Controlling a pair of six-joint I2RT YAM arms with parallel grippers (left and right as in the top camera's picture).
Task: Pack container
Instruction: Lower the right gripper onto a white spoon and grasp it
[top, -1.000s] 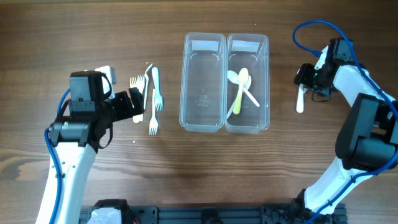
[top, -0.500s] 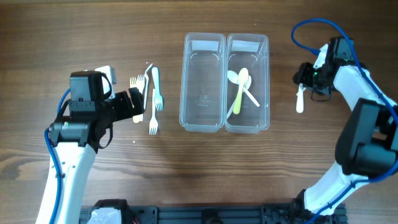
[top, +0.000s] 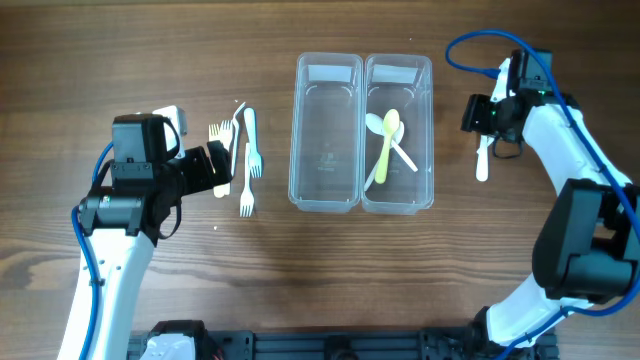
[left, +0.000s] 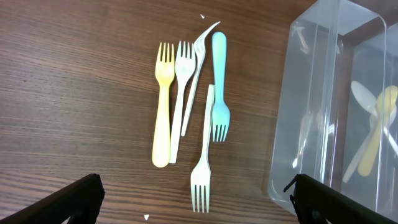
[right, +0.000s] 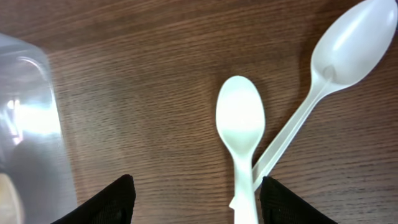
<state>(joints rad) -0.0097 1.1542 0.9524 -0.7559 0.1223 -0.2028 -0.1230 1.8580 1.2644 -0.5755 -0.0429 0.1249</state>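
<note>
1. The wooden table (top: 300, 280) carries everything, and nothing lying on it has shifted since a second ago.
2. The right arm (top: 560, 150) has come nearer to the container and a little toward the far edge. Its blue cable (top: 470, 50) has swung left with it. The left arm (top: 120, 220) stays where it was.
3. The container (top: 325, 150) stands in the middle of the table between the two arms. Its left bin is bare. Its right bin holds a yellow spoon (top: 387, 140) lying across white spoons (top: 405, 155).
4. The left gripper (left: 196, 186) has its fingers spread wide and grasps nothing. It hangs over the forks.
5. The right gripper (right: 198, 202) also has its fingers apart and holds nothing. A rounded corner of the container shows at the left edge of its wrist view.
6. Five forks (left: 204, 149) lie in a group left of the container, apart from it, some overlapping. One is yellow, one blue and three white.
7. Two white table spoons (right: 239, 118) lie right of the container with their handles crossing, in front of the right gripper.
</note>
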